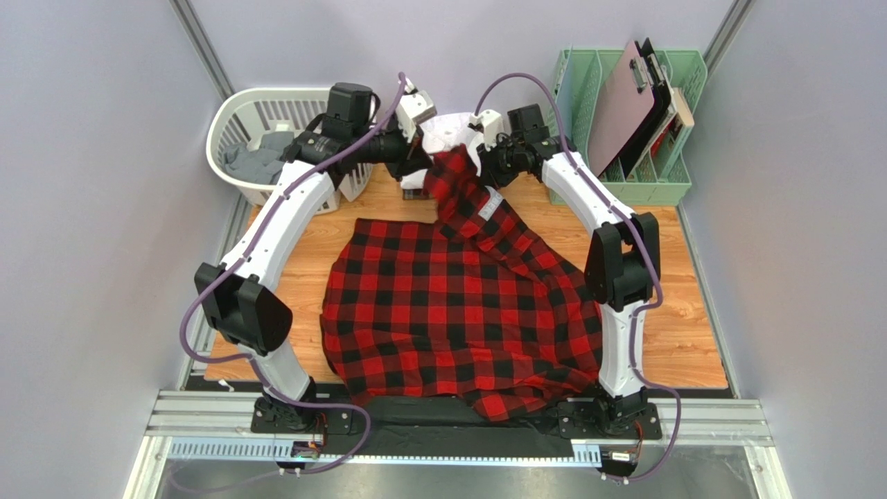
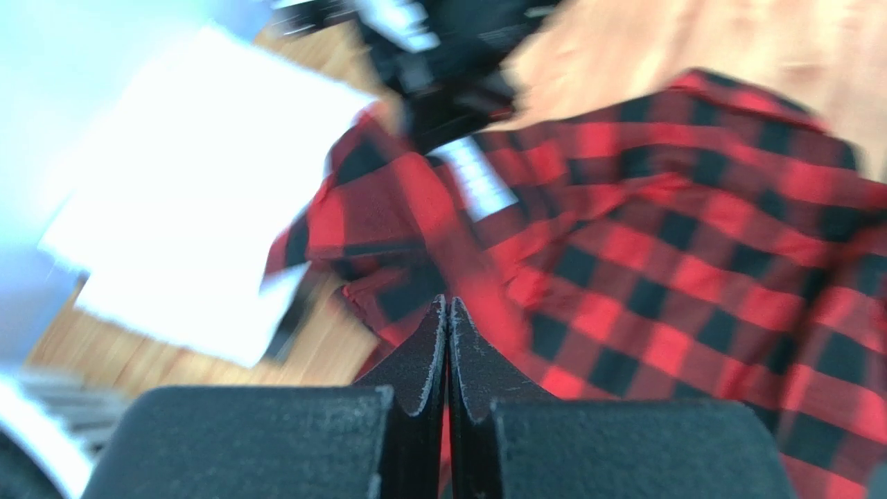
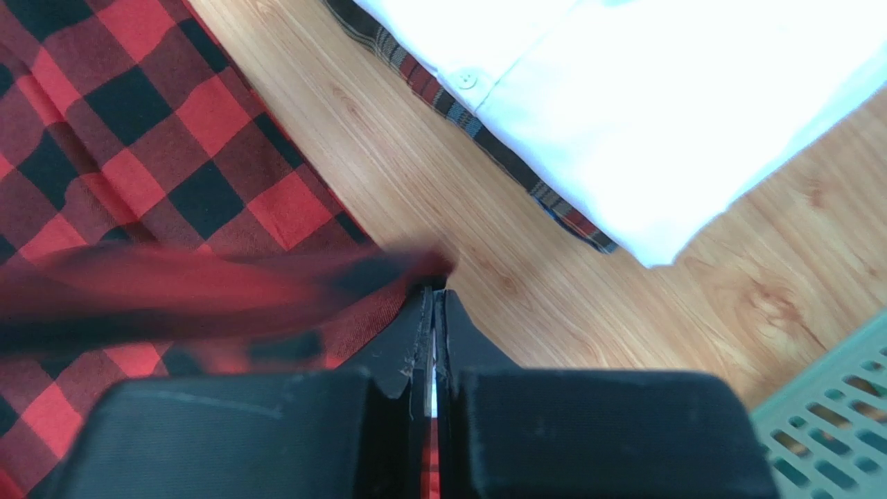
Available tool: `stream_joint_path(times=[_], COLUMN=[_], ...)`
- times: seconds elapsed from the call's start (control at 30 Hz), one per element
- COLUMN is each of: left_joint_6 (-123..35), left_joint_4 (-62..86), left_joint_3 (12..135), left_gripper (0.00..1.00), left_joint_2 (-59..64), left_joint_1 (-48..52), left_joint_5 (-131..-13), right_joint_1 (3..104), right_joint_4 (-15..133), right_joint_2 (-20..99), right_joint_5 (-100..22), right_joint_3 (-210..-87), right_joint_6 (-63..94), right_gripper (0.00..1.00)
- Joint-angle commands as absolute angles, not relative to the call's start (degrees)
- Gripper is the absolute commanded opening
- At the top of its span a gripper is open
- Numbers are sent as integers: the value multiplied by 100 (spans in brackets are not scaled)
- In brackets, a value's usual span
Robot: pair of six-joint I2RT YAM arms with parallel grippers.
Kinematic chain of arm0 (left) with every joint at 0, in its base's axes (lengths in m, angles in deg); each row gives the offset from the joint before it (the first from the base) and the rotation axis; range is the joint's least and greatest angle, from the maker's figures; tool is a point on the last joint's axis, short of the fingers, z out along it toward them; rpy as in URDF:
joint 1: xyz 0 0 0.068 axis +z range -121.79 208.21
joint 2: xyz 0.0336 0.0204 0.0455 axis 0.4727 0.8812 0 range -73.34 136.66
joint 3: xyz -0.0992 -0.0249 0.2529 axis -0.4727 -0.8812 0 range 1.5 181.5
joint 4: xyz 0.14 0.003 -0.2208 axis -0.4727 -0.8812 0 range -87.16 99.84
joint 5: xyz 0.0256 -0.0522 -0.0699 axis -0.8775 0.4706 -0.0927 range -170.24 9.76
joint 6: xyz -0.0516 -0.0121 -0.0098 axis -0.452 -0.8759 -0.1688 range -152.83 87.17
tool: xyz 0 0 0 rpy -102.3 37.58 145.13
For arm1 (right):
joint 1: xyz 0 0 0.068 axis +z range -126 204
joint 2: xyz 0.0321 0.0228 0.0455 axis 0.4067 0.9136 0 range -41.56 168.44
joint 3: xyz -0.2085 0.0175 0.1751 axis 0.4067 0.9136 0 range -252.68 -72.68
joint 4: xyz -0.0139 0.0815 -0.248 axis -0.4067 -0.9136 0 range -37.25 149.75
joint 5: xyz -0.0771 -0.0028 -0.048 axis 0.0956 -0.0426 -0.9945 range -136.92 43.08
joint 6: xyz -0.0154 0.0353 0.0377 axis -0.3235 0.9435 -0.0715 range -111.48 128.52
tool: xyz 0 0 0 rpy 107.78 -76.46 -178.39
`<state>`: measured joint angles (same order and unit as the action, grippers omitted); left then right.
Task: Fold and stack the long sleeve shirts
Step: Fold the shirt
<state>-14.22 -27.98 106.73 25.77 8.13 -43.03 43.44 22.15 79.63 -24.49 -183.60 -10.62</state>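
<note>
The red-and-black checked flannel shirt [image 1: 458, 301] lies spread over the middle of the wooden table, its far end lifted to a peak. My right gripper [image 1: 481, 164] is shut on that raised far edge, and my left gripper is shut and empty close by. The left wrist view shows shut, empty fingers [image 2: 448, 333] with red cloth [image 2: 666, 239] beyond them. The right wrist view shows shut fingers [image 3: 433, 322] pinching red cloth [image 3: 208, 291]. The white shirt [image 3: 645, 94] lies folded on the dark plaid shirt [image 3: 489, 140] at the far middle, and also shows in the top view [image 1: 450, 129].
A white laundry basket [image 1: 273, 140] with grey cloth stands at the far left. A green file rack [image 1: 630, 114] with clipboards stands at the far right. Bare wood [image 1: 687, 333] shows right of the flannel shirt, and the near hem hangs over the front edge [image 1: 500, 400].
</note>
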Motion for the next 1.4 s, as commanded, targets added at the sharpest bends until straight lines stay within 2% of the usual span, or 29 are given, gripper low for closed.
stream_joint_path(times=[0.0,0.13,0.3,0.37,0.4,0.47,0.5,0.63,0.77,0.97,1.23,1.37], left_joint_6=[-1131,-359,-312,-409,-531,-734,-778,-246,758,1524,2411,2605], left_joint_4=[-2935,-3191,-3419,-3385,-3262,-3112,-3112,-3839,-4684,-4457,-4570,-4553], left_joint_3=[10503,10223,9792,9722,9573,9554,9659,10642,11468,11532,11550,11435], left_gripper=[0,0,1,15,30,38,50,48,45,34,33,36], left_joint_2=[2422,2115,1920,2043,2104,2384,2543,3623,4661,5268,5796,5893], left_joint_1=[624,264,-36,113,201,560,710,1378,1502,1511,1520,1529], left_joint_5=[-3849,-3621,-3654,-4006,-4207,-4709,-4771,-5210,-5580,-6353,-7145,-7320], right_joint_1=[4149,3982,3859,3859,3867,3859,3859,3789,3639,3516,3507,3481], right_joint_4=[2108,2100,2038,1906,1880,1862,1888,2073,2091,2029,2047,2047], right_joint_2=[7097,6471,5636,5276,5127,4733,4634,4449,4869,5239,5503,5600], right_joint_5=[-2425,-2285,-1933,-1863,-1845,-1914,-1976,-2345,-2530,-2530,-2653,-2697], right_joint_3=[-18326,-17851,-16702,-16463,-16331,-16041,-15979,-15952,-16381,-16944,-17165,-17235], right_joint_6=[-1038,-1047,-1230,-1301,-1328,-1372,-1424,-1530,-1565,-1495,-1609,-1644], right_gripper=[0,0,0,0,0,0,0,0,0,0,0,0])
